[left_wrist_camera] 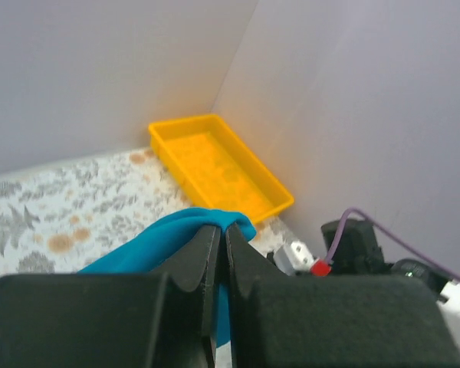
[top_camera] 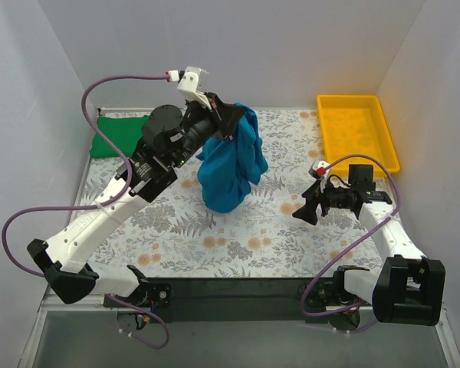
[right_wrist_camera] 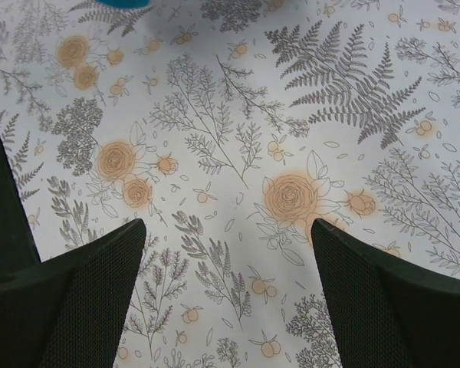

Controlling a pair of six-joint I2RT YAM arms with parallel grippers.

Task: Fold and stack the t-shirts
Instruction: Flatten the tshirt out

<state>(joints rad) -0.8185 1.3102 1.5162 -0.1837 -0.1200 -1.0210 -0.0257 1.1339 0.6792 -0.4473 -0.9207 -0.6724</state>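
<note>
The left gripper (top_camera: pixel 227 113) clenches the teal t-shirt (top_camera: pixel 231 165), which hangs with its long axis vertical, its hem in the air above the bench (top_camera: pixel 238 245). The green t-shirt (top_camera: pixel 116 138) lies flat in the far-left corner. The right gripper (top_camera: pixel 305 209) gapes, released. Only the left wrist view shows the 2 fingers pinching.

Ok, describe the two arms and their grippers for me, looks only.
Both arms, left arm and right arm, have white links, black joints and bases, and looping purple cables. Left gripper and right gripper are black with two wedge-shaped fingers, pads mesh-textured.
</note>
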